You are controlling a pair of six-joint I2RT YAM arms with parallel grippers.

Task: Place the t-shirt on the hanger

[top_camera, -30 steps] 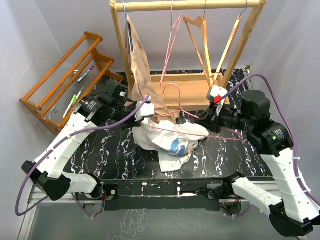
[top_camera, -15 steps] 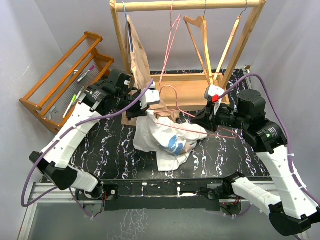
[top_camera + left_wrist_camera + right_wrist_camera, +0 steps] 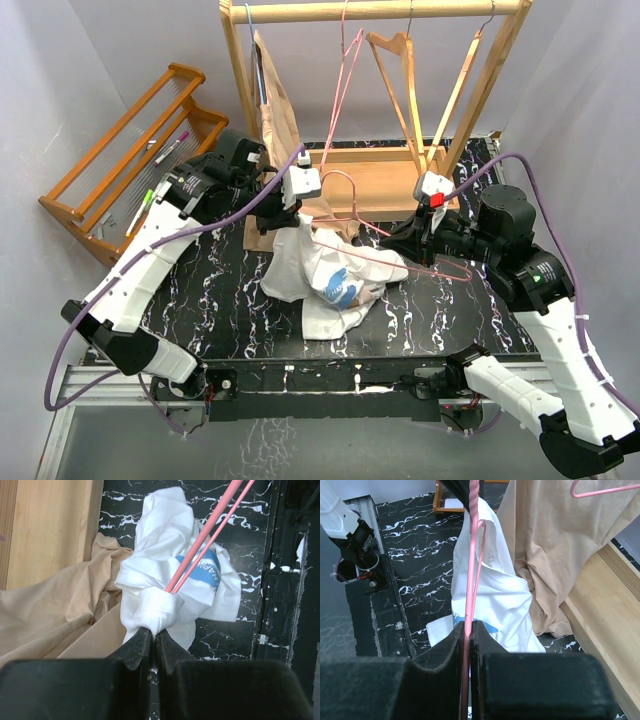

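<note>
At table centre: the t-shirt [image 3: 318,272] is a bunched white heap, its far end pulled up off the black marbled table [image 3: 200,295] and its near end trailing on the tabletop.
Graphic: a blue print shows on the near-right side of the heap, partly creased.
Left gripper [image 3: 292,217]: fingers pressed together on a knot of white cloth at the shirt's raised far end; the left wrist view shows the fold pinched right at the fingertips [image 3: 150,636].
Hanger [image 3: 392,260]: thin pink wire, lying roughly level, stretching from the right hand leftward into the shirt; its hook curls up on the far side, over the wooden base [image 3: 385,182].
Wires at the cloth: two pink strands [image 3: 203,530] run into the bunched fabric just beside the left fingers; how far they reach inside cannot be told.
Right gripper [image 3: 404,240]: clamped on the hanger's wire [image 3: 471,540], which passes straight between the closed fingers.
Beige garment [image 3: 283,130]: hangs from the wooden rail [image 3: 380,11] at far left, its hem pooled against the shirt's far side.
On the rail: another pink hanger [image 3: 343,85] and light-wood hangers [image 3: 404,85].
Far left: an orange-brown slatted rack [image 3: 130,165], well apart from the shirt.
</note>
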